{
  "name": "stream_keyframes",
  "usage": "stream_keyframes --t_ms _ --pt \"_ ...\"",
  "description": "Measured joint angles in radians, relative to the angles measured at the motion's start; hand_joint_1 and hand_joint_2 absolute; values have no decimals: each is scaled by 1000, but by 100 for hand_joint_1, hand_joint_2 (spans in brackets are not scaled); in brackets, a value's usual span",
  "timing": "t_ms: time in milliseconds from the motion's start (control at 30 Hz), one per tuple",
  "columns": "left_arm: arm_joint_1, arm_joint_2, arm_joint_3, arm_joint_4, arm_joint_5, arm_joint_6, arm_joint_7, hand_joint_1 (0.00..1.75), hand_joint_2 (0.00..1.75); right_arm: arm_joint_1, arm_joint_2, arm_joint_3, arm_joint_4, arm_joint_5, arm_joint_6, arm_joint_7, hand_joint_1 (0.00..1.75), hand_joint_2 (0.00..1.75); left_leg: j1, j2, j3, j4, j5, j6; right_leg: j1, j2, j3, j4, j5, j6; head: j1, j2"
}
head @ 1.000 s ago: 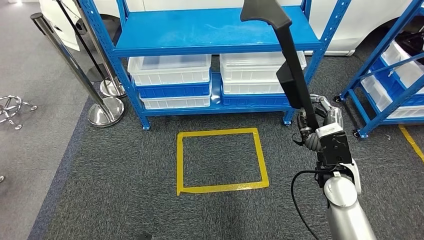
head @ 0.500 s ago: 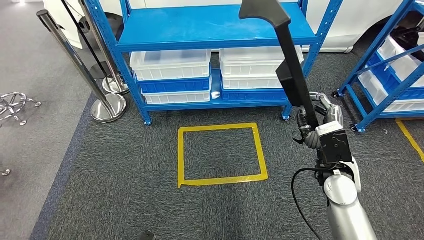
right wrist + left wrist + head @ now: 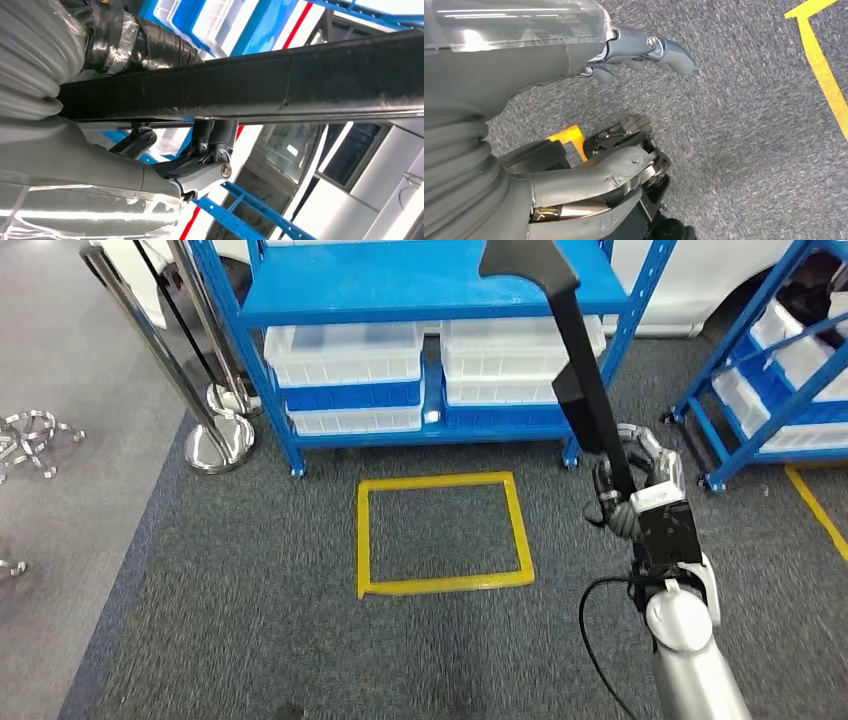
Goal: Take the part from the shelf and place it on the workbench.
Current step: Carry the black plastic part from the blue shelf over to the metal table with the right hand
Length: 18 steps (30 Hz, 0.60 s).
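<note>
Left of the blue shelf (image 3: 420, 285), chrome stanchions (image 3: 215, 445) stand on the grey carpet (image 3: 200, 620), and a yellow tape square (image 3: 445, 533) lies on the floor just in front of the shelf's lowest tier, where white bins (image 3: 345, 350) sit in pairs. The left hand (image 3: 644, 50) hangs over the carpet near a yellow tape line, fingers loosely apart and holding nothing. Right of the tape square, the right hand (image 3: 630, 485) is clamped around the lower end of the part (image 3: 580, 380), a long black bar with an angled head that rises up across the shelf's front; in the right wrist view the fingers (image 3: 212, 137) wrap its dark shaft. The part is thus off the shelf and carried; no desk is visible, so the step in hand looks to be the carry. Doing it well likely means keeping the bar upright and its tall head away from the shelf posts and the second blue rack (image 3: 790, 370) at right while turning. No brand, label or legible writing can be read.
</note>
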<state>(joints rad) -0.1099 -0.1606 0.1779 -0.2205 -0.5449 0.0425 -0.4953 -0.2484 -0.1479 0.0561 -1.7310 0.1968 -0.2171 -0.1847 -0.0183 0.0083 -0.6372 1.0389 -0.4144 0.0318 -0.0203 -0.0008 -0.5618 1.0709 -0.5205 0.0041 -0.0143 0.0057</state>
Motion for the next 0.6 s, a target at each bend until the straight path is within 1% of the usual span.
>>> stream_keyframes --t_ms 33,67,100,133,200,233,267,300,333,367,400,433,467,500,533,567,600 --pt "0 0 0 0 -1 1 0 0 175 0 0 0 0 0 0 0 175 175 0 0 -3 3 1 -4 -1 1 -3 -2 1 -6 0 0" --pt "0 0 0 0 -1 3 -1 0 175 0 0 0 0 0 0 0 175 175 2 -1 -6 10 -4 -10 -2 1 -4 -2 4 -13 0 0" --pt "0 0 0 0 -1 4 -1 0 175 0 0 0 0 0 0 0 175 175 4 -2 -14 28 -20 -17 -3 0 -6 -3 8 -19 0 0" --pt "0 0 1 0 -1 4 -1 0 175 -1 0 0 0 0 0 0 175 175 7 -3 -28 63 -46 -24 -4 -1 -9 -4 12 -25 0 0" --pt "1 0 1 0 -2 4 -2 0 175 -1 0 0 0 0 0 0 175 175 15 -4 -72 177 -113 -37 -2 -1 -16 -4 18 -32 -1 0" --pt "2 0 1 0 -2 4 -2 0 175 0 0 0 0 0 0 0 175 175 18 -4 -92 230 -134 -40 -1 -1 -20 -4 20 -34 0 0" --pt "3 0 1 0 -2 4 -2 0 175 1 0 0 0 0 0 0 175 175 20 -4 -99 258 -139 -42 0 -1 -22 -4 22 -34 -1 0" --pt "3 0 1 0 -2 4 -2 0 175 2 0 0 0 0 0 0 175 175 21 -4 -90 252 -125 -40 1 0 -24 -3 23 -33 -1 0" --pt "4 0 1 0 -2 4 -2 0 175 2 0 0 0 0 0 0 175 175 20 -4 -64 211 -97 -36 1 0 -24 -3 24 -33 -1 0" --pt "4 0 2 0 -2 4 -2 0 175 2 0 0 0 0 0 0 175 175 18 -6 -28 146 -68 -29 1 0 -24 -4 24 -32 -1 0" --pt "3 0 2 0 -2 4 -2 0 175 2 0 0 0 0 0 0 175 175 16 -7 9 83 -49 -22 1 0 -24 -4 26 -30 0 0" --pt "3 1 3 0 -2 5 -2 0 175 1 0 0 0 0 0 -1 175 175 11 -9 36 33 -38 -15 0 0 -25 -6 28 -26 -1 0" --pt "3 1 4 0 -2 5 -2 0 175 2 0 0 0 0 0 -1 175 175 6 -11 51 2 -37 -9 -3 0 -27 -8 31 -21 0 0" --pt "4 1 5 0 -1 5 -2 0 175 3 1 0 0 0 0 -1 175 175 2 -12 55 -8 -38 -6 -6 0 -29 -11 35 -15 -1 0" --pt "5 1 6 0 -1 5 -2 0 175 5 1 0 0 0 -1 -1 175 175 -1 -12 56 -19 -34 -1 -9 0 -28 -17 39 -8 -1 0" --pt "5 1 7 0 -1 5 -2 0 175 7 1 0 0 0 -1 0 175 175 0 -10 61 -33 -27 2 -10 0 -28 -19 39 -4 -1 0" --pt "5 0 8 0 -1 5 -2 0 175 8 2 0 0 0 -2 -1 175 175 2 -8 68 -50 -19 8 -8 -1 -31 -13 32 -1 -1 0"
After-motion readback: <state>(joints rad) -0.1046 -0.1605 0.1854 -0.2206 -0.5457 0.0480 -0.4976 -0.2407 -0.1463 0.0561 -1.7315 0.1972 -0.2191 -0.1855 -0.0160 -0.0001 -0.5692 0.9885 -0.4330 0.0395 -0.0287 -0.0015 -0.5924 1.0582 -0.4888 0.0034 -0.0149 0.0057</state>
